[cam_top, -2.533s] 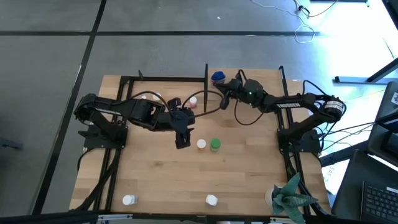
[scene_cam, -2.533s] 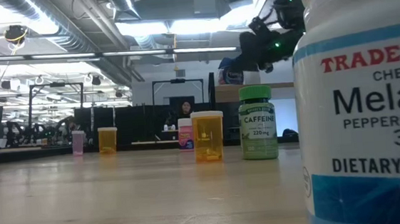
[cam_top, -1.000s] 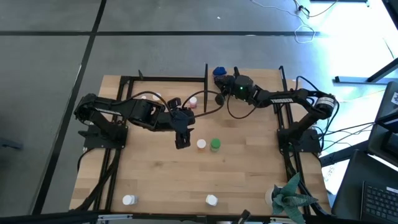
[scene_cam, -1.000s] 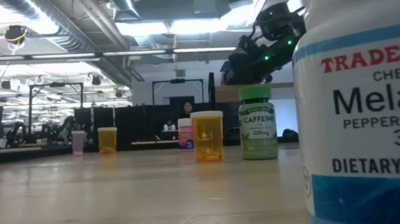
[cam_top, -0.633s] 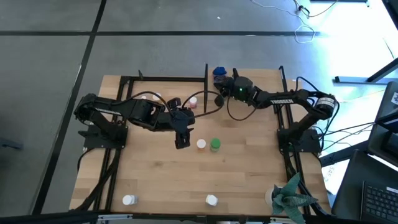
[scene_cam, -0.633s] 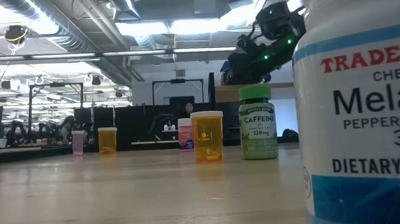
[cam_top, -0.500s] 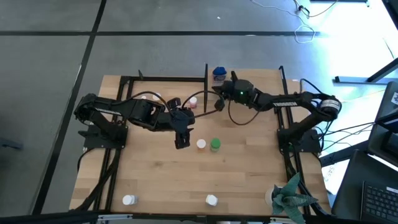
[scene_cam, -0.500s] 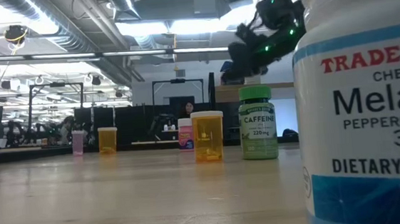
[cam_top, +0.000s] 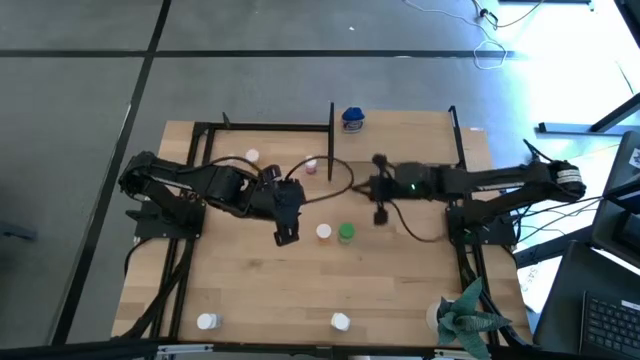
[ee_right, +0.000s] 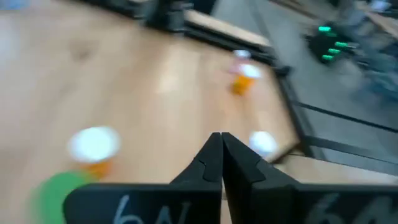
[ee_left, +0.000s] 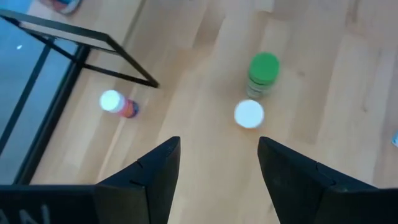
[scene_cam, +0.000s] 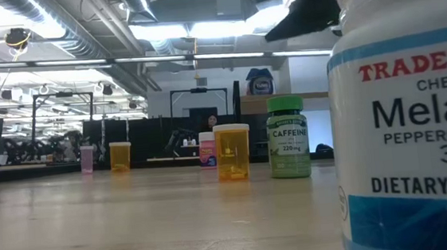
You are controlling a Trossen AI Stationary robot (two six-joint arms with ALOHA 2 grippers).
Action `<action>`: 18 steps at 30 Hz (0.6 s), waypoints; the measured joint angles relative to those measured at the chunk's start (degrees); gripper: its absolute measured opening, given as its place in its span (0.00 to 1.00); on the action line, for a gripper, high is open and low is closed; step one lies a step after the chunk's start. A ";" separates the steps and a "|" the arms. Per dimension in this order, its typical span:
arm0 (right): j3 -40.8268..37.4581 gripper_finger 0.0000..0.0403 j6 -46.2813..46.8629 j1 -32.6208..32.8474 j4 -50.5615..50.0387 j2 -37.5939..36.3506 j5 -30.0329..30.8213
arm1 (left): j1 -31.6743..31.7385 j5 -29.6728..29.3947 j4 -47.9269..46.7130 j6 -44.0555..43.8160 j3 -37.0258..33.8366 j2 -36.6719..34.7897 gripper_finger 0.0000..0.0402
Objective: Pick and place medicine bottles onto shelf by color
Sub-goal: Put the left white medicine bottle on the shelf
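A blue bottle (cam_top: 352,119) stands on the shelf's (cam_top: 410,126) wood board at the far edge; the low view shows the blue bottle (scene_cam: 260,80) raised above the table. An orange bottle (cam_top: 324,232) with a white cap and a green bottle (cam_top: 346,233) stand side by side mid-table. My left gripper (cam_top: 283,237) hovers open just left of them, and in its wrist view the left gripper (ee_left: 217,162) looks down at the green bottle (ee_left: 263,73) and the orange bottle's white cap (ee_left: 249,114). My right gripper (cam_top: 378,190) is shut and hangs in the air to the far right of the pair, its fingers (ee_right: 221,155) closed on nothing.
A pink bottle (cam_top: 311,166) and an orange bottle (cam_top: 250,156) stand toward the far left. Two white bottles (cam_top: 207,322) (cam_top: 340,322) stand at the near edge, one of them large in front of the low camera (scene_cam: 407,126). A green plant (cam_top: 465,320) is at the near right corner.
My right gripper has drawn back from the blue bottle on the shelf, moving toward the near edge and upward while rolling about its own axis. It stays shut. The blue bottle stays upright on the shelf.
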 joint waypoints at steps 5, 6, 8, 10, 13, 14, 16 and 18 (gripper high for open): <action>0.00 0.01 0.54 9.53 -5.89 -1.31 0.43 | -4.04 -0.19 -5.39 -7.85 0.00 0.00 0.52; 0.00 0.01 0.57 11.49 -6.17 -1.31 1.27 | -4.95 -0.65 -6.71 -10.16 0.00 0.00 0.52; 0.54 0.01 1.93 15.36 -8.14 -1.19 4.80 | -6.83 -1.07 -8.94 -15.44 0.00 0.00 0.52; 2.46 0.01 5.84 18.50 -11.81 -0.64 9.99 | -8.77 -1.11 -11.60 -21.28 0.00 0.00 0.52; 6.90 0.01 11.17 21.76 -18.96 0.50 14.14 | -12.04 -1.18 -14.65 -28.98 0.00 0.00 0.52; 8.23 0.01 12.51 22.42 -20.87 0.97 14.13 | -13.09 -1.17 -15.27 -30.98 0.00 0.00 0.52; 10.47 0.01 14.08 23.37 -23.50 2.03 14.04 | -15.26 -0.94 -15.71 -34.10 0.00 0.00 0.52; 12.48 0.01 15.61 23.80 -24.20 2.92 13.94 | -17.53 -0.88 -15.61 -36.97 0.00 0.00 0.52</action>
